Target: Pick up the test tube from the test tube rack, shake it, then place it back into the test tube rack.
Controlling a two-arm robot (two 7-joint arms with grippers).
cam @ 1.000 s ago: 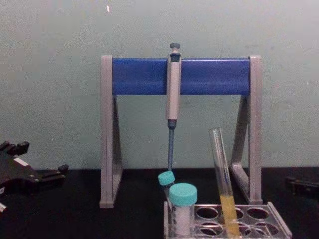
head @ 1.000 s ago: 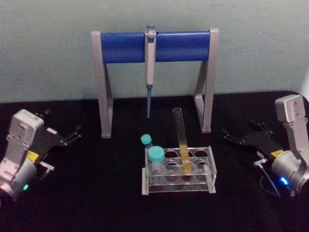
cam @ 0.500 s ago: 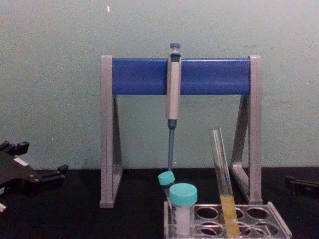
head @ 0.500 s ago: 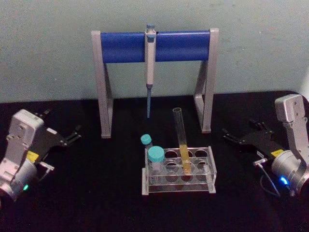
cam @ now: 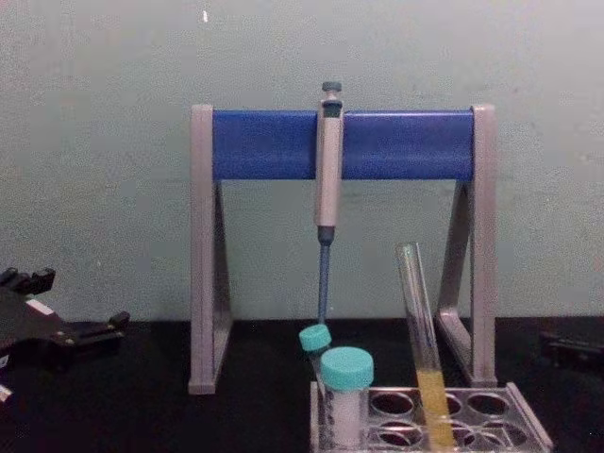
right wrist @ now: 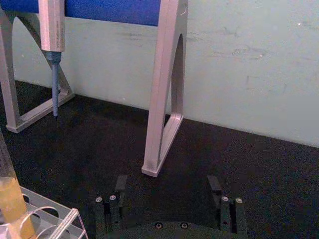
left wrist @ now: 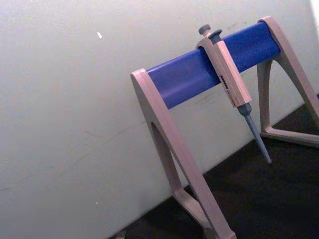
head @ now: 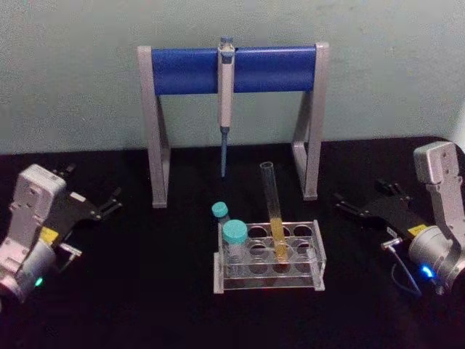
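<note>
The test tube [head: 273, 203] is a long clear glass tube with yellow-orange liquid in its lower part. It stands leaning in a back hole of the test tube rack [head: 269, 281], a low clear plastic rack at the table's middle. From the chest view the test tube [cam: 419, 326] rises above the rack [cam: 528, 427]. My left gripper [head: 93, 183] rests open at the far left, well away from the rack. At the far right my right gripper [head: 363, 198] also rests open. In the right wrist view its fingers [right wrist: 121, 184] stand wide apart with nothing between them, and the test tube [right wrist: 10, 191] and rack [right wrist: 56, 220] lie off to one side.
Two teal-capped tubes [head: 234, 234] stand at the rack's left end. Behind the rack stands a tall grey-and-blue pipette stand [head: 234, 70] with a grey-blue pipette [head: 226, 102] hanging from its bar. The table [head: 145, 291] is black, and a pale wall closes off the back.
</note>
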